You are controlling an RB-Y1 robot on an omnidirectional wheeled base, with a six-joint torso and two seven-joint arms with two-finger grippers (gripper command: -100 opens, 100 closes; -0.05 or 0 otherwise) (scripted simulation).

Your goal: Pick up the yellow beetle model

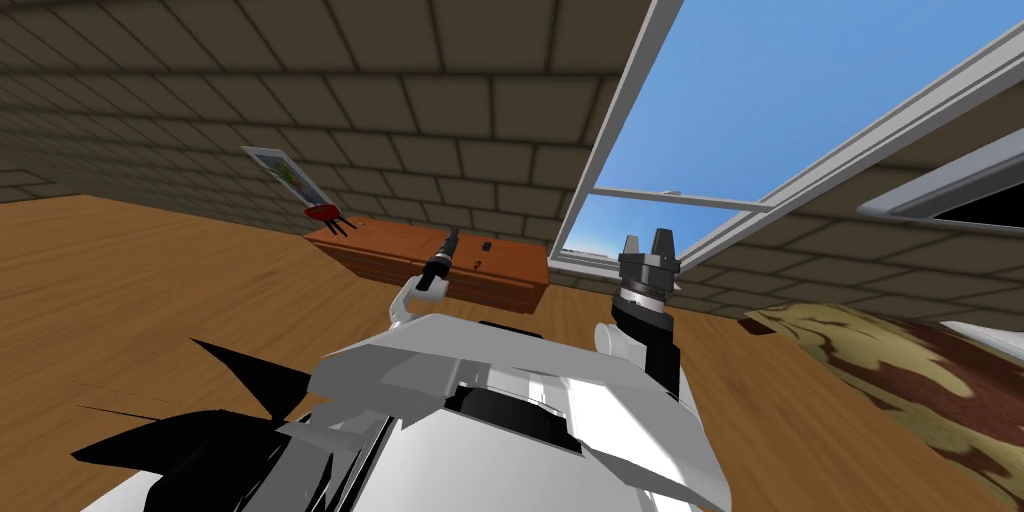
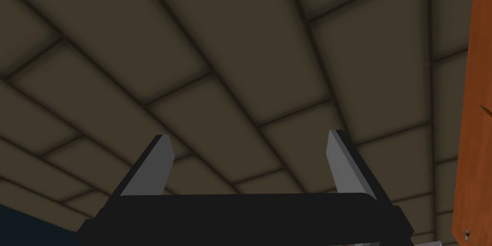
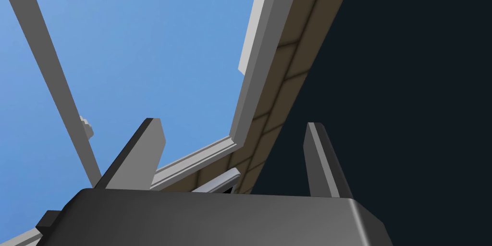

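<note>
A low brown wooden cabinet [image 1: 400, 246] stands against the brick wall ahead of me. On its left end sits a red object [image 1: 322, 211] with thin black legs. Two small dark items [image 1: 481, 249] lie on its top, too small to tell what they are. My left gripper [image 1: 452, 234] [image 2: 250, 136] is raised in front of the cabinet's top, open, nothing between its fingers. A brown wooden edge [image 2: 475, 113] runs beside it in the left wrist view. My right gripper [image 1: 648, 239] [image 3: 233, 123] is held up before the window, open and empty.
A large window [image 1: 800, 86] with a white frame fills the wall to the right of the cabinet. A brown and tan patterned rug [image 1: 900, 376] lies at the right. A small picture [image 1: 280, 171] hangs above the cabinet's left end. Wooden floor [image 1: 150, 276] spreads to the left.
</note>
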